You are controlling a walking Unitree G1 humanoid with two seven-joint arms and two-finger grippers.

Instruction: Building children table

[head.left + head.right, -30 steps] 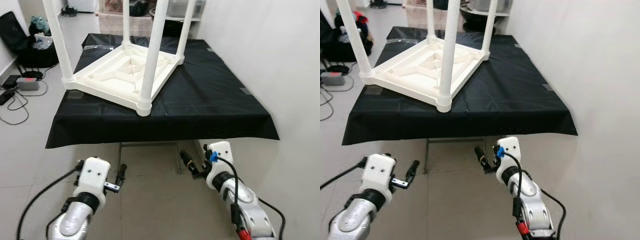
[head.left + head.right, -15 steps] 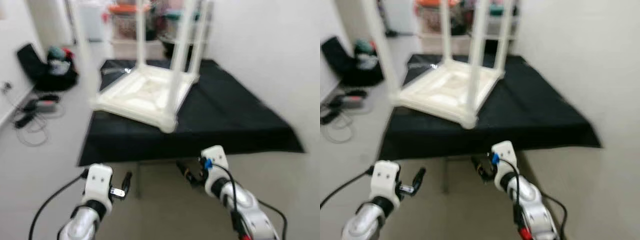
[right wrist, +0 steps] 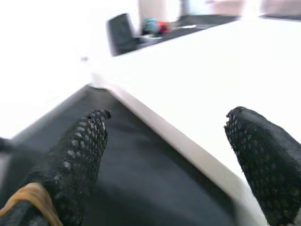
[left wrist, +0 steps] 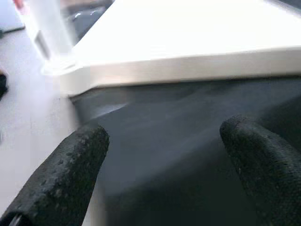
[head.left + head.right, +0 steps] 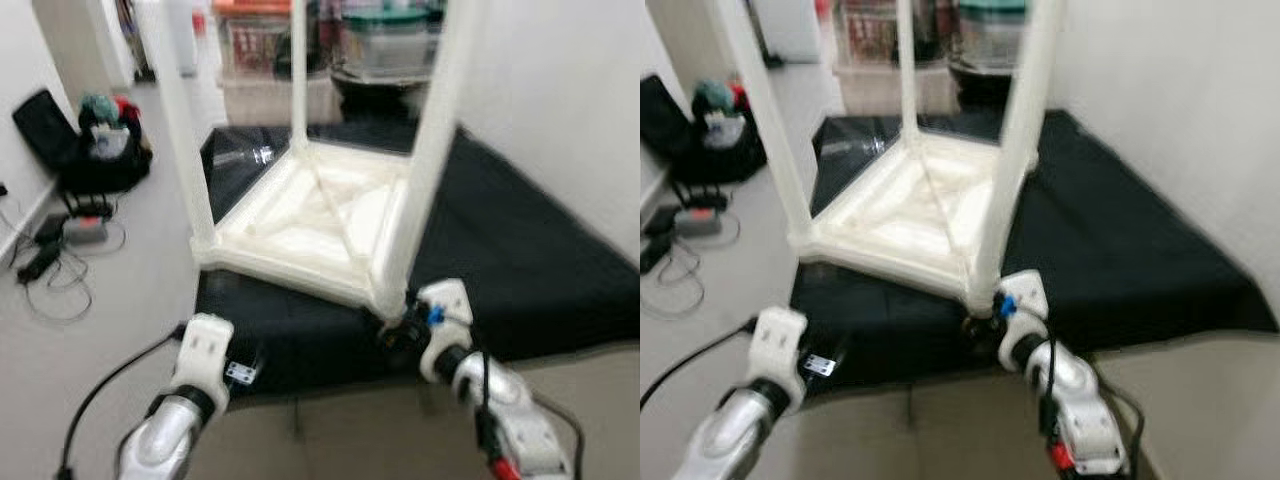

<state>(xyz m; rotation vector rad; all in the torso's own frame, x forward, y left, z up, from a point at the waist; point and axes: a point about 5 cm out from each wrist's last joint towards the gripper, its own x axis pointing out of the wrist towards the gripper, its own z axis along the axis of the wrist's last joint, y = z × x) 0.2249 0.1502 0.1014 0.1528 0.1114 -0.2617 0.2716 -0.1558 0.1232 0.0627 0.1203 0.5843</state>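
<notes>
The head views are blurred; the white table's leg tops are cut off by the upper edge, and storage bins behind are indistinct.

Pale tiled floor, white wall, black bag, storage bins behind.

Both silver arms reach forward, the left gripper and the right gripper each with its black fingers spread wide apart.

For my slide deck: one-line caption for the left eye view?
Both tools, left and right, reach toward the upside-down white children's table on the black-covered surface.
</notes>
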